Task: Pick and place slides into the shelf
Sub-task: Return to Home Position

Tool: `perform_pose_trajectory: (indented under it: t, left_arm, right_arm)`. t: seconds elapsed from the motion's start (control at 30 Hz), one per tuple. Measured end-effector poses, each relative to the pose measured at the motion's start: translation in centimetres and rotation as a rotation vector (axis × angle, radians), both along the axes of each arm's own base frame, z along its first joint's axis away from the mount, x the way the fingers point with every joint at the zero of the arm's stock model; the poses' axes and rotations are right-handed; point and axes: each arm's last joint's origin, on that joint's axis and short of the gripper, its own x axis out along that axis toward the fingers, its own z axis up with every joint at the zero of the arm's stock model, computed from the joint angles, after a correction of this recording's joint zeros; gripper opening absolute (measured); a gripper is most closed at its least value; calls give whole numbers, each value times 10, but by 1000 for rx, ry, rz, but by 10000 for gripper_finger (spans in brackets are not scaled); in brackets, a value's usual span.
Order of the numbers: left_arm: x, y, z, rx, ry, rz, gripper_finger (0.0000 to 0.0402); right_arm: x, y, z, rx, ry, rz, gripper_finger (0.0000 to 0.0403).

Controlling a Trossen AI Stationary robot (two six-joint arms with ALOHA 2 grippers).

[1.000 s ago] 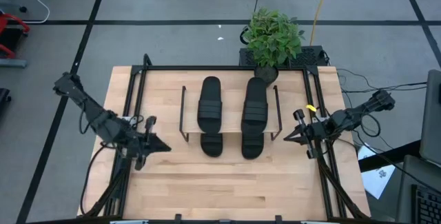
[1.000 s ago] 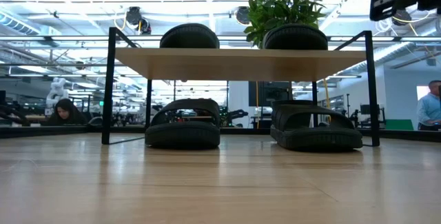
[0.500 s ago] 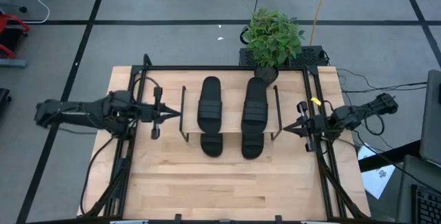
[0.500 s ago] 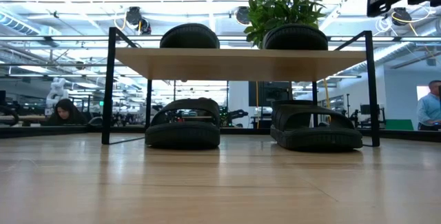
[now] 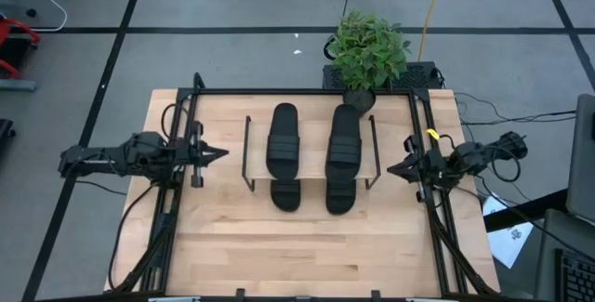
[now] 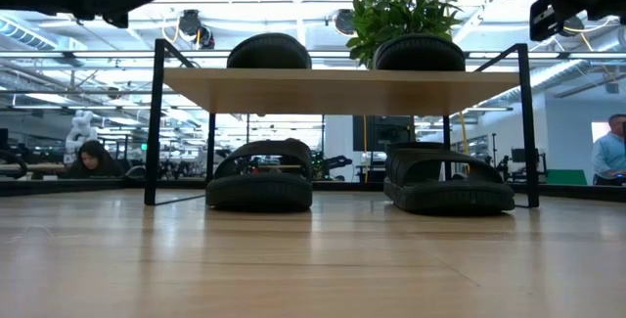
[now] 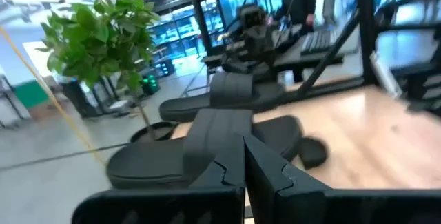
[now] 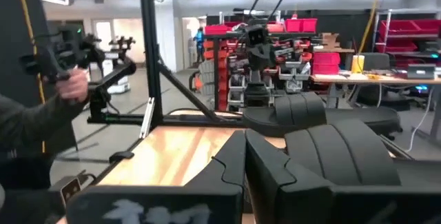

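The shelf (image 5: 311, 144) stands mid-table, a light board (image 6: 342, 90) on a black wire frame. Two black slides (image 5: 283, 139) (image 5: 343, 139) lie on its board. Two more slides (image 6: 259, 176) (image 6: 448, 181) rest with their soles on the table under it, their near ends (image 5: 285, 193) (image 5: 340, 195) sticking out. My left gripper (image 5: 218, 151) hovers left of the shelf, shut, pointing at it; its wrist view shows the shut gripper (image 7: 244, 162). My right gripper (image 5: 390, 169) hovers right of the shelf, shut (image 8: 244, 158), pointing left. Neither holds anything.
A potted plant (image 5: 370, 49) stands at the table's far edge behind the shelf. Black rails (image 5: 177, 181) (image 5: 432, 200) run along the table's left and right sides. Bare wood (image 5: 307, 246) lies near the front edge. A person's sleeve and hand (image 8: 41, 107) show beyond the table.
My left gripper has swung from near the table's front-left toward the far edge, reached close to the shelf's left side, then drawn back a little to the left. My right gripper has shifted slightly toward the far edge. The slides and shelf have not moved.
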Motion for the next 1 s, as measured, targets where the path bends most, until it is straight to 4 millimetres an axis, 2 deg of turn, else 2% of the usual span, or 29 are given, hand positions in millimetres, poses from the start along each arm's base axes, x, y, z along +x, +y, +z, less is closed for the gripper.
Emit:
perform_pose_trajectory:
  t: [0.13, 0.27, 0.37, 0.53, 0.7, 0.83, 1.0]
  left_arm:
    - [-4, -2, -4, -85, -25, -17, 0]
    - [-4, -5, -13, -89, -12, -16, 0]
    - [-3, -9, -23, -92, -3, -47, 0]
    - [-2, -12, -35, -45, -1, 40, 0]
    - [-4, -17, -37, -18, 20, 4, 0]
    - [-4, -15, -40, 8, 45, 110, 0]
    - [-4, -14, -40, 6, 46, 118, 0]
  right_arm:
    - [0, 0, -5, 32, 1, 7, 0]
    - [0, 0, -7, 28, 17, -8, 0]
    - [4, 0, -17, 33, 42, -29, 0]
    - [8, 3, -29, -1, 37, 2, 0]
    - [8, 0, -30, -4, 41, -61, 0]
    - [9, -1, -31, -21, 46, -37, 0]
    - [10, -3, -33, 2, 73, -41, 0]
